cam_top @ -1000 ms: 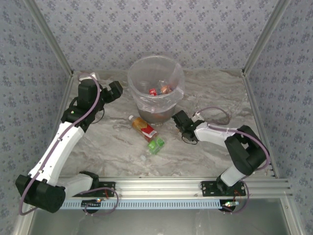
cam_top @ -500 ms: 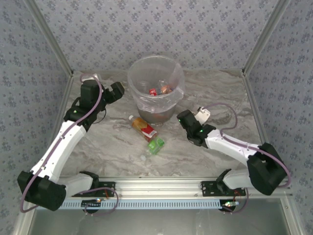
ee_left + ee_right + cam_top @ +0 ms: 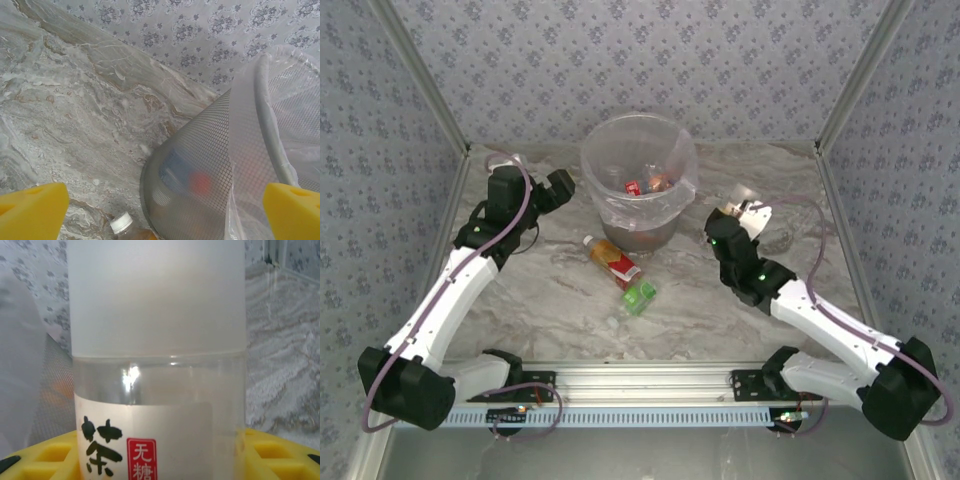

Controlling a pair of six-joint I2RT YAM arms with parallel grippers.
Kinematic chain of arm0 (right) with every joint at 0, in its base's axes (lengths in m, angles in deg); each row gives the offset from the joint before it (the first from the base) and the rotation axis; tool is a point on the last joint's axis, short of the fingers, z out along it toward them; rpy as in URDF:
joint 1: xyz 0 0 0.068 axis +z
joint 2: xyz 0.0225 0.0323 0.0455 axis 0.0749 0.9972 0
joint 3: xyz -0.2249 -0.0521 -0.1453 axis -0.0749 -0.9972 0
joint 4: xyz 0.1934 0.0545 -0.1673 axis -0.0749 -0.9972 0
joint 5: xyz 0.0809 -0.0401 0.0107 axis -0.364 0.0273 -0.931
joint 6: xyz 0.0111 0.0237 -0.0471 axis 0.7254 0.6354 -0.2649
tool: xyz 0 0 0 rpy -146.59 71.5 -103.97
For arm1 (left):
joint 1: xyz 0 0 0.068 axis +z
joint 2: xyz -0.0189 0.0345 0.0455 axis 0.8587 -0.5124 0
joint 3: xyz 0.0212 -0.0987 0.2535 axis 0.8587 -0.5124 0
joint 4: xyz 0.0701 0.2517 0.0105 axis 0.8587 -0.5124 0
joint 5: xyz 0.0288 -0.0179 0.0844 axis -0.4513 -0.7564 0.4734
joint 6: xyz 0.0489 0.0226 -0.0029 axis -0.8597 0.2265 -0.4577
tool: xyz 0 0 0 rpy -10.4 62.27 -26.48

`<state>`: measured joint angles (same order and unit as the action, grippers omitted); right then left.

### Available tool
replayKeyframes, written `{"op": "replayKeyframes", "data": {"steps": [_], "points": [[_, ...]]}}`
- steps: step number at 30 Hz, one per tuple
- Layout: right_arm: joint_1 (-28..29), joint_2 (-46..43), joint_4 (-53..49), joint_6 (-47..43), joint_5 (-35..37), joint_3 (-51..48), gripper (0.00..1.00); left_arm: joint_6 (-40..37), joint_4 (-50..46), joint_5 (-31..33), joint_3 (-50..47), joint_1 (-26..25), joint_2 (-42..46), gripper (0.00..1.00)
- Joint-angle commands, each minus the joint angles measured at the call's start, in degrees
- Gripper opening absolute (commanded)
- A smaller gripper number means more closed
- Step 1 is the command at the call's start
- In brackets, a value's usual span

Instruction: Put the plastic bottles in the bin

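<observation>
My right gripper (image 3: 730, 220) is shut on a clear bottle (image 3: 748, 208) with a white label, held in the air to the right of the bin (image 3: 638, 150). In the right wrist view that bottle (image 3: 157, 365) stands upright between the yellow fingers (image 3: 277, 450). Two bottles lie on the table in front of the bin, one red-labelled (image 3: 611, 258) and one green-labelled (image 3: 640, 296). More bottles (image 3: 646, 185) lie inside the bin. My left gripper (image 3: 558, 187) hangs open just left of the bin, nothing between its fingers (image 3: 31, 210). Its wrist view shows the bin wall (image 3: 215, 165) and a white cap (image 3: 121, 223).
The marble table (image 3: 550, 290) is walled by patterned panels on three sides. A metal rail (image 3: 650, 380) runs along the near edge. The right arm's purple cable (image 3: 800, 215) loops over the table's back right.
The right arm has swung right and back from the spot in front of the bin, lifting the white-labelled bottle. The left arm has barely shifted.
</observation>
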<state>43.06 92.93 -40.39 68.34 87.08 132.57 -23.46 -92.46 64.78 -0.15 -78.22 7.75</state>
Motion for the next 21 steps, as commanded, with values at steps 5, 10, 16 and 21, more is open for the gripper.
{"op": "replayKeyframes", "data": {"steps": [5, 10, 16, 21], "points": [[-5.46, -1.70, 7.24, -10.02, -12.75, 5.28, 0.37, 0.87, 2.43, 3.66, -2.50, 0.42, 3.10, 0.99], [-10.62, 0.15, 10.08, -13.33, -27.51, 10.24, 0.38, 0.72, 2.71, 4.66, -3.61, 0.50, 4.46, 0.99], [-12.78, 4.74, 10.77, -19.33, -39.23, 19.04, 0.39, 0.28, 1.20, 4.68, -3.49, 0.50, 4.91, 0.99], [-13.43, 14.40, 4.15, -23.40, -51.72, 33.35, 0.40, 0.37, 0.30, 4.94, -3.49, 0.59, 5.13, 0.99]]}}
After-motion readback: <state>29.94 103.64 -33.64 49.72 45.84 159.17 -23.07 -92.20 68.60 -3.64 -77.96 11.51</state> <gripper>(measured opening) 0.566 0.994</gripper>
